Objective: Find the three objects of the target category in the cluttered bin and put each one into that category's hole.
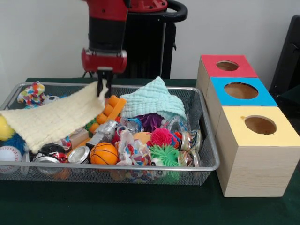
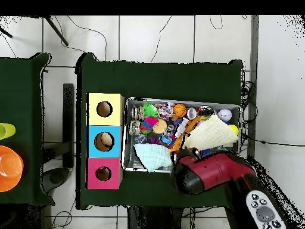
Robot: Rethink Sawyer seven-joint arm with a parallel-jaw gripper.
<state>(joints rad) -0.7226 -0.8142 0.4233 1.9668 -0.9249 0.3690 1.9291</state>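
The wire mesh bin (image 1: pixel 206 136) (image 2: pixel 124 137) is full of toys and cans. My gripper (image 1: pixel 104 89) stands over its far side, shut on a raised corner of a pale yellow cloth (image 1: pixel 56 119) (image 2: pixel 209 134) that drapes over the bin's left half. In the overhead view the red arm (image 2: pixel 205 170) hides the gripper. The red-topped box's hole (image 1: pixel 227 65) (image 2: pixel 103 173) is at the far end of the box row. No tiger or pale yellow animal toy shows; the cloths may cover them.
A mint green cloth (image 1: pixel 152 101) (image 2: pixel 152 156) is heaped at the bin's far middle. An orange studded block (image 1: pixel 108 111), a small basketball (image 1: pixel 103 153), spiky balls (image 1: pixel 161 137), cans and a baseball (image 1: pixel 9 153) lie around. Blue-topped (image 1: pixel 241 90) and yellow-topped (image 1: pixel 260 125) boxes stand beside the red one.
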